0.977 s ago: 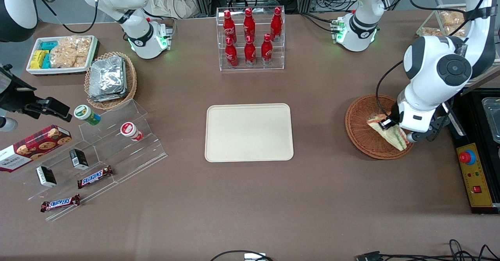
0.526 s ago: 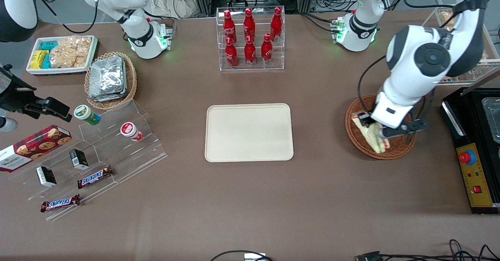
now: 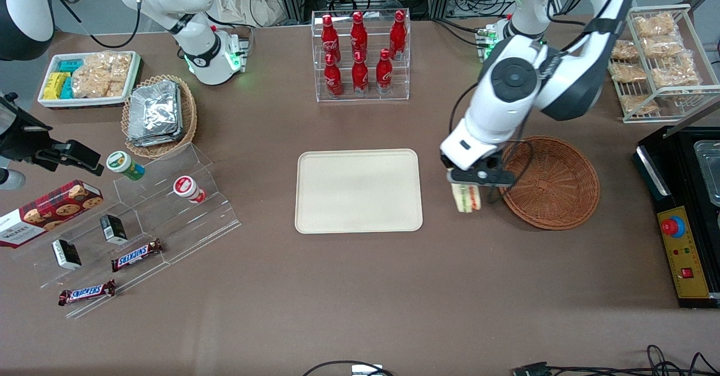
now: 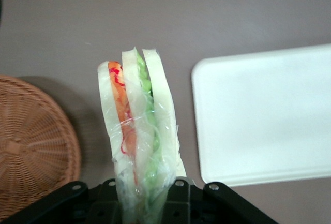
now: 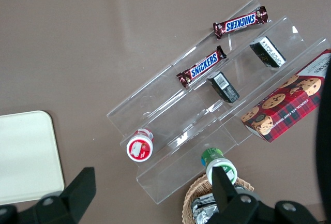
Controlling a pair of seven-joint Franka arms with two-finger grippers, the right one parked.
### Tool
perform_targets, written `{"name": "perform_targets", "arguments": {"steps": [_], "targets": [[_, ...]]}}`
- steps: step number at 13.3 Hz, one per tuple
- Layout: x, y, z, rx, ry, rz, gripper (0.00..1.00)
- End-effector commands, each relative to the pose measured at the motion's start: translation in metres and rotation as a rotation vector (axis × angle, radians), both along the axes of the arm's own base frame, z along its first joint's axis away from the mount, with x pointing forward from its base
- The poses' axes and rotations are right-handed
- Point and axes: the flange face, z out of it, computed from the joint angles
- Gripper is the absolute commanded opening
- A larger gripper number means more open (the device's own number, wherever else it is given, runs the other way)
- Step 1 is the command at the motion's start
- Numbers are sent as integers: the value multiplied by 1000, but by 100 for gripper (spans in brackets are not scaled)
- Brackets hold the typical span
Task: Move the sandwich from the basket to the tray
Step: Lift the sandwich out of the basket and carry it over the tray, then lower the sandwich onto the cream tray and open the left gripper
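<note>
Carrying now: my gripper [image 3: 466,191] has its fingers clamped on the sandwich [image 3: 466,198], hanging above bare desk [image 3: 360,286] between basket [image 3: 548,182] and tray [image 3: 359,191]. Next, I reckon: travel over the tray, lower, release.

The working left arm reaches out from its base over the table, elbow raised, forearm angled down toward the front camera. Its wrist points downward, and the gripper [image 3: 466,187] hangs above the tabletop between tray [image 3: 359,191] and basket [image 3: 548,182], fingers clamped on the sandwich [image 3: 466,197].
</note>
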Motion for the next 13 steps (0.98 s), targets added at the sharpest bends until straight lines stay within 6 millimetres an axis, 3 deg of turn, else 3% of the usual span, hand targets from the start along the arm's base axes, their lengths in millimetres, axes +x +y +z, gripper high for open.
{"name": "perform_targets", "arguments": {"steps": [1, 3, 7, 10, 13], "targets": [[-6, -42, -18, -26, -4, -57, 0], [-16, -67, -40, -34, 6, -70, 0], [-35, -105, -110, 8, 19, -108, 0], [-43, -116, -148, 27, 33, -134, 0], [-51, -125, -174, 15, 57, -150, 0]]}}
